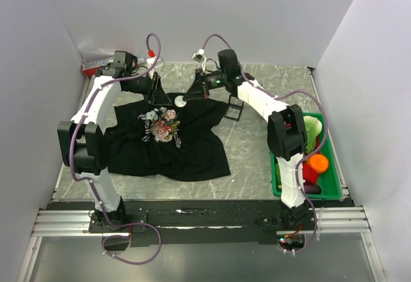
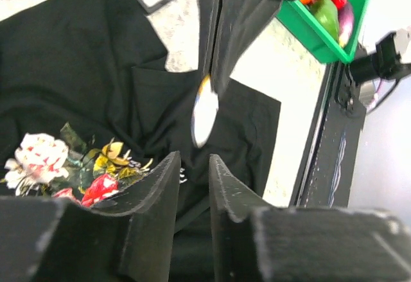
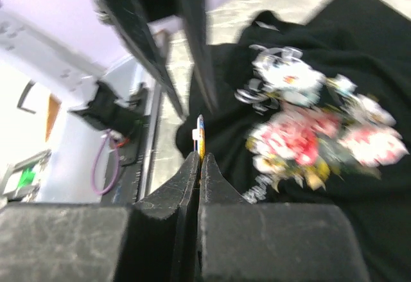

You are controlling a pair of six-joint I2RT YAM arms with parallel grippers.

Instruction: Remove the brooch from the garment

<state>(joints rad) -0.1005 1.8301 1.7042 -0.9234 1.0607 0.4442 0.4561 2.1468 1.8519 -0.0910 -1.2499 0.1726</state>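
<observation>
A green bin (image 1: pixel 307 196) of fruit stands at the right of the top view. A small black box (image 1: pixel 234 110) lies beside the upper right edge of the garment (image 1: pixel 192 157). The left gripper (image 2: pixel 192 163) hovers at the collar, its jaws a narrow gap apart with nothing between them. Just above its tips, the right gripper (image 3: pixel 199 160) is clamped on the brooch (image 2: pixel 204 115), a thin pale disc with a yellowish-gold rim. The disc is held with its round face up, above the shirt's upper middle.
</observation>
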